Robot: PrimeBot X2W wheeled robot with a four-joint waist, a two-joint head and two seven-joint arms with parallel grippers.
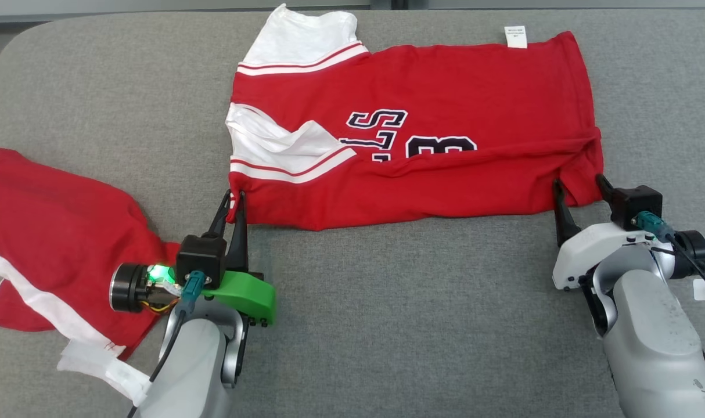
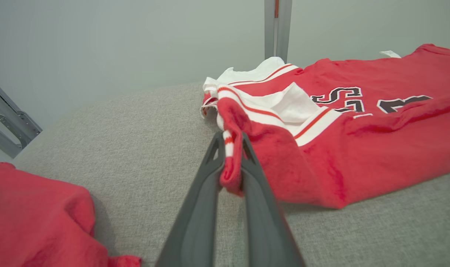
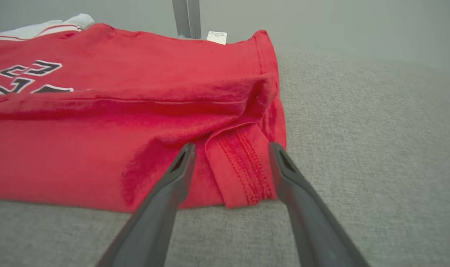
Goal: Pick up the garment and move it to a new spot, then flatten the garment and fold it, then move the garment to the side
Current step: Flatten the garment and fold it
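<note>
Bare grey cushion is noted at 6 o'clock of the red jersey, between the left gripper and right gripper, and at 3 o'clock. Passage at 8 o'clock is obstructed by a second red garment.

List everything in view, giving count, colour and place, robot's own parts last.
jersey: one, red with white sleeves and dark lettering, spread at the centre.
second garment: one, red with white stripe, crumpled at the left.
label: one, white, on the jersey's far edge.
padded surface: one, grey, beneath both garments.
left pincer: one, dark, shut on the jersey's near left corner.
right pincer: one, dark, open around the jersey's near right corner.
</note>
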